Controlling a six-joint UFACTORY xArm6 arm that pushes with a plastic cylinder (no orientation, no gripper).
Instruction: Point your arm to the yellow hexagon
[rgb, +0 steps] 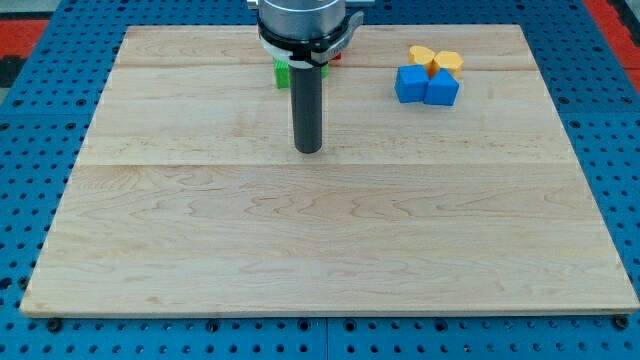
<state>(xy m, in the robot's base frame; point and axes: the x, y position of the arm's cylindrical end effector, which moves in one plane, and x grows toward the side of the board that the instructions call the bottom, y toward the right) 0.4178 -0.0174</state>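
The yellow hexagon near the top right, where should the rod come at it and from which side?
No grip is possible with a bare rod; touch a side face. My tip stands left of and below the yellow hexagon. Blue blocks crowd its lower side and another yellow block its left, so approach from the view's right.

— Where is my tip?
— On the far half of the board, a little left of its middle, resting at the surface.
— And the rod?
— Upright, dark, rising straight into the round mount at the far edge.
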